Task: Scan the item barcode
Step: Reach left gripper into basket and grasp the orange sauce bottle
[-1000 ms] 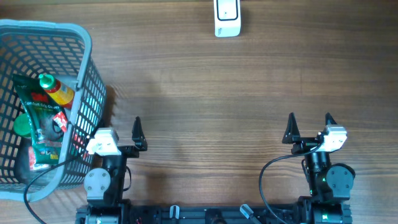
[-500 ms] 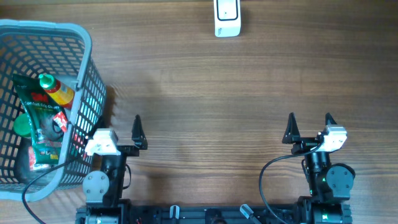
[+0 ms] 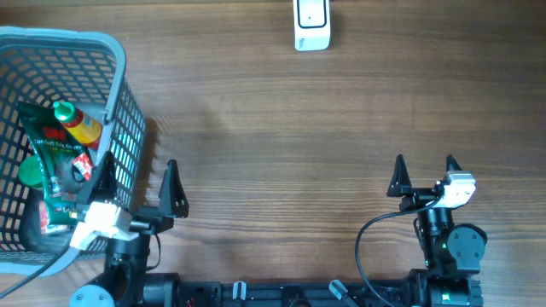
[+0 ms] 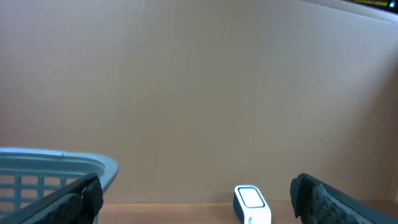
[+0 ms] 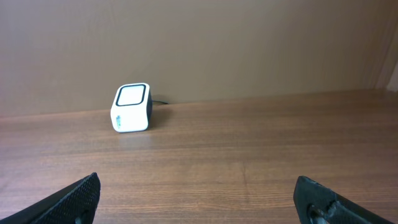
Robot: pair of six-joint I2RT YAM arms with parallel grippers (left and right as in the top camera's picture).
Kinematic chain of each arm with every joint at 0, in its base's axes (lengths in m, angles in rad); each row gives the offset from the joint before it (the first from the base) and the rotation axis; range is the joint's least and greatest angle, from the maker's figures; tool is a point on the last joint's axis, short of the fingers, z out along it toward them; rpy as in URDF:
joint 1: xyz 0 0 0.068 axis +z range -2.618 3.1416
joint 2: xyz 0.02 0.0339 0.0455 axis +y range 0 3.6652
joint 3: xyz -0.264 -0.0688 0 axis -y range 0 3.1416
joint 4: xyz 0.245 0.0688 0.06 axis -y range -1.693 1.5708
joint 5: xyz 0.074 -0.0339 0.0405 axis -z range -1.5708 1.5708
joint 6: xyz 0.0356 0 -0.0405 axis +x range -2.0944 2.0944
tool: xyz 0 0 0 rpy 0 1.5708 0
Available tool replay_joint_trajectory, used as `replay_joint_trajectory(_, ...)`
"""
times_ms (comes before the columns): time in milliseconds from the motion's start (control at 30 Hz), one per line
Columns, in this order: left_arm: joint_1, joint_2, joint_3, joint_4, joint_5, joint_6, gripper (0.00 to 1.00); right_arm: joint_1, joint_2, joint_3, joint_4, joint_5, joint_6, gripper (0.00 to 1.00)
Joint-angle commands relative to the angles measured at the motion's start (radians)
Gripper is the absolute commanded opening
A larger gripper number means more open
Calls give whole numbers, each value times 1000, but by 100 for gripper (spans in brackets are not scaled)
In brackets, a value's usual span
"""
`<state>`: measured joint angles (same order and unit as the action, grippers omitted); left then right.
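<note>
You face brown wood-grain surface (image 3: 290, 128), grain running left to right, filling whole overhead view. In both wrist views you get plain tan wall (image 5: 249, 43) rising straight behind far edge. Light soft, even; faint sheen on wood. Dark strip at wall's top right in left wrist view.

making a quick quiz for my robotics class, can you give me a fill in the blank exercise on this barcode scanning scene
1. The left gripper and the right gripper both have jaws that are ____.
2. The basket stands closest to the ____ gripper.
3. The bottle in the basket has a ____ cap.
4. The scanner, far from both grippers, is ____ in colour.

Missing words: open; left; green; white
</note>
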<state>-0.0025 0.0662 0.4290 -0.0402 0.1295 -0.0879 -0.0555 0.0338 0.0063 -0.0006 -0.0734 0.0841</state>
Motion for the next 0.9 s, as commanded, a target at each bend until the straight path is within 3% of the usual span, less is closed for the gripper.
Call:
replay_joint_trajectory(0,6,125,85,-1,16,-3,100,5,4,-1,2,6,-6,100)
replay_joint_trajectory(367,6,531,372,-1,190,-3,100,5,4,-1,2,6,-6,100)
replay_joint_trajectory(633,6,687,525,-2,195,-2,100,5,4,-1,2,6,-6,100)
replay_joint_trajectory(733,6,779,636,-43,162,-1,100,5,4,-1,2,6,-6,99)
replay_joint_trajectory(867,6,937,940,-261,-11,6,100,5,4,-1,2,6,-6,100)
